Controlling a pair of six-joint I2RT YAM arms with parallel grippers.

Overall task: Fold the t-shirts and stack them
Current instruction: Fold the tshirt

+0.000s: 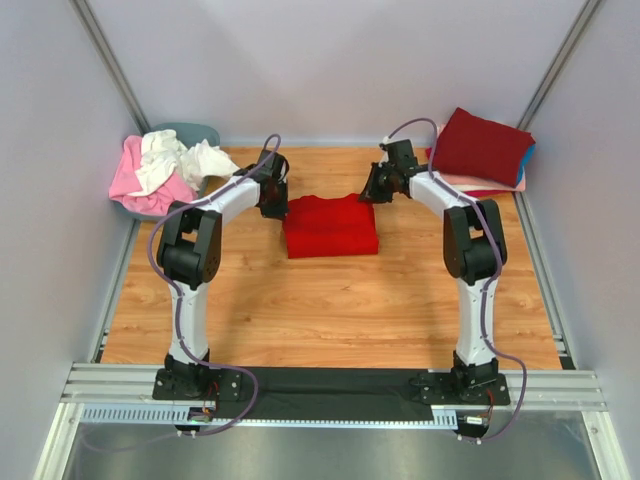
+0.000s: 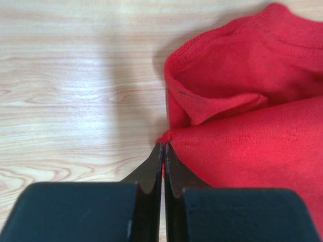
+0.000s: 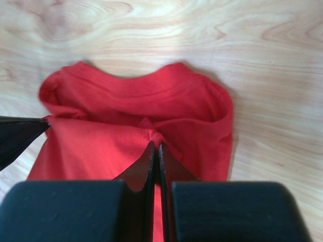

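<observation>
A bright red t-shirt (image 1: 330,228) lies partly folded on the wooden table (image 1: 330,310) in the middle. My left gripper (image 1: 279,197) is shut on its far left edge; in the left wrist view the fingertips (image 2: 162,146) pinch red cloth (image 2: 252,146). My right gripper (image 1: 366,190) is shut on its far right edge; in the right wrist view the fingertips (image 3: 155,146) pinch a fold of the shirt (image 3: 101,146). A stack of folded shirts with a dark red one (image 1: 482,145) on top sits at the back right. Pink and white shirts (image 1: 165,168) are heaped at the back left.
A grey tub (image 1: 195,133) holds the heap at the back left. Pink and blue edges (image 1: 490,184) show under the dark red shirt. White walls enclose the table on three sides. The left gripper's fingertip (image 3: 20,132) shows in the right wrist view.
</observation>
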